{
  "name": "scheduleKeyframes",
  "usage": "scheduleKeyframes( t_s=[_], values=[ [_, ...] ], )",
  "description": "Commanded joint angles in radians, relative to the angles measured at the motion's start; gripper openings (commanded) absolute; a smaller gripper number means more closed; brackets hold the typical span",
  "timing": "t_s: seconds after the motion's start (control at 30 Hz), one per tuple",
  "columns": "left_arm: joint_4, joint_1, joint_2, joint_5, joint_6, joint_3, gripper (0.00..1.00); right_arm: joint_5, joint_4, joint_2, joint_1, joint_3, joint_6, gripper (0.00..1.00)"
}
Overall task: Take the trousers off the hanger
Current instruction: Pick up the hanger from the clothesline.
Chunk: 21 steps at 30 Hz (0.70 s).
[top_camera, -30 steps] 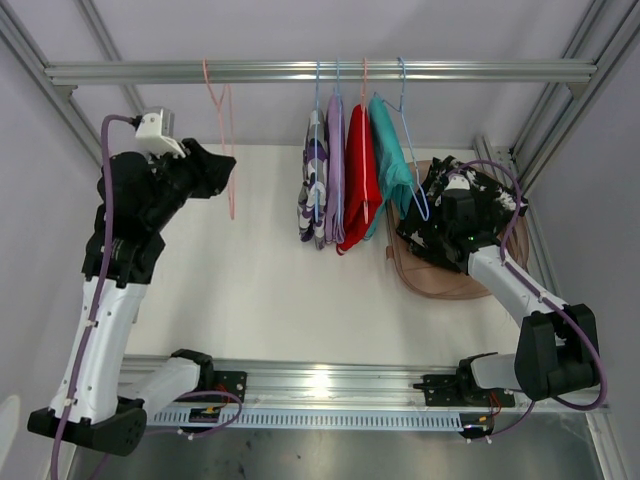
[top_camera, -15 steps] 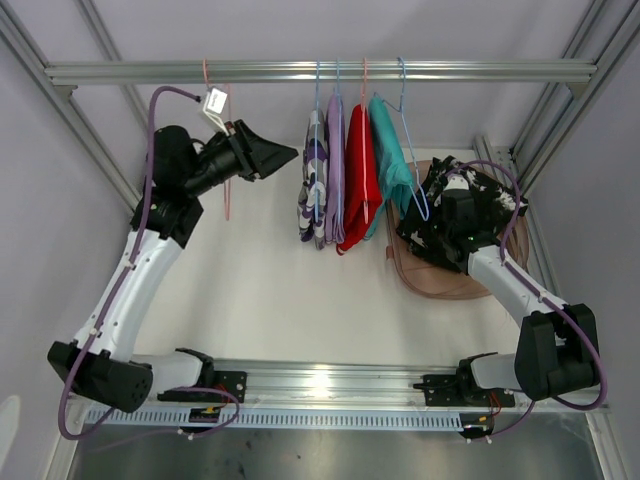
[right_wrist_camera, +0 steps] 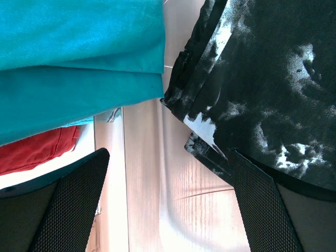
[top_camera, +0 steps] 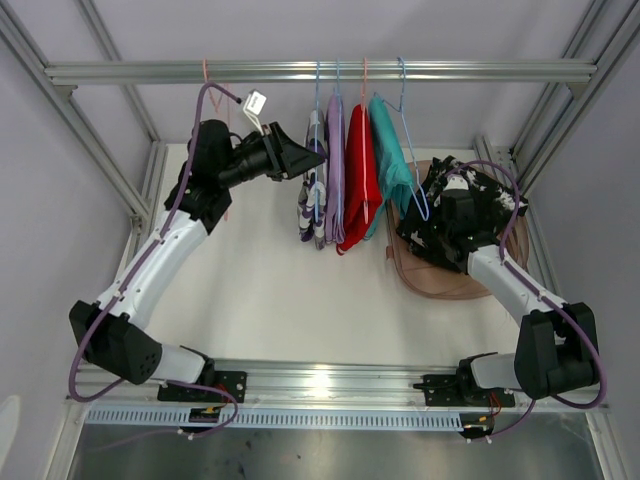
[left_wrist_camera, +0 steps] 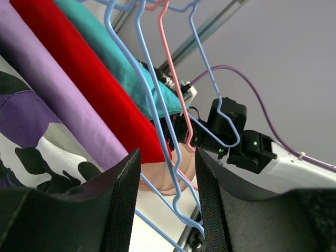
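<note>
Top external view: four pairs hang folded over wire hangers from the aluminium rail [top_camera: 150, 72] across the top of the frame. From left to right they are the purple-and-white patterned cloth trousers [top_camera: 312, 195], the plain lilac cloth trousers [top_camera: 335, 160], the plain red cloth trousers [top_camera: 360, 190] and the plain teal cloth trousers [top_camera: 392, 165]. All four are pressed close together. The black white-speckled cloth trousers [top_camera: 480, 190] are off the rail, heaped at right centre in the shallow brown tray [top_camera: 440, 285], against my right wrist.

My left gripper [top_camera: 320, 157] sits at the upper left face of the patterned pair. In the left wrist view its fingers stand apart with a narrow gap and clamp nothing. The thin blue wire hangers [left_wrist_camera: 157, 113] cross the line of that gap, but I cannot tell how deep they lie. My right gripper [right_wrist_camera: 168, 157] is spread wide and empty, low over the tray, between the teal hem at upper left and the black pair at right.

Risks, as I judge them:
- The garments are packed, so closing could pinch lilac cloth along with the patterned pair.
- The wires run close together, so I could catch a hanger, or two, instead of cloth and lift it off the rail.
- A sideways pull would swing the whole row.
- If my right arm moves, it may drag the black pair out of the tray.
</note>
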Motion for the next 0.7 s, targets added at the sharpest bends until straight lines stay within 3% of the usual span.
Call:
scheduleKeyframes(
  t_s=[0.0, 0.23, 0.33, 0.67],
  values=[
    [-0.008, -0.034, 0.026, -0.015, 0.056, 0.085, 0.49, -0.005, 0.022, 0.01, 0.003, -0.009, -0.014, 0.99],
    [0.043, -0.036, 0.073, 0.039, -0.022, 0.102, 0.45, -0.005, 0.016, 0.023, 0.003, -0.003, -0.014, 0.99],
    [0.06, -0.037, 0.096, 0.074, -0.065, 0.119, 0.38, -0.007, 0.01, 0.026, 0.003, -0.002, -0.014, 0.99],
    [0.142, -0.042, 0.149, 0.131, -0.146, 0.142, 0.36, -0.005, 0.014, 0.026, 0.001, -0.003, -0.012, 0.99]
  ],
)
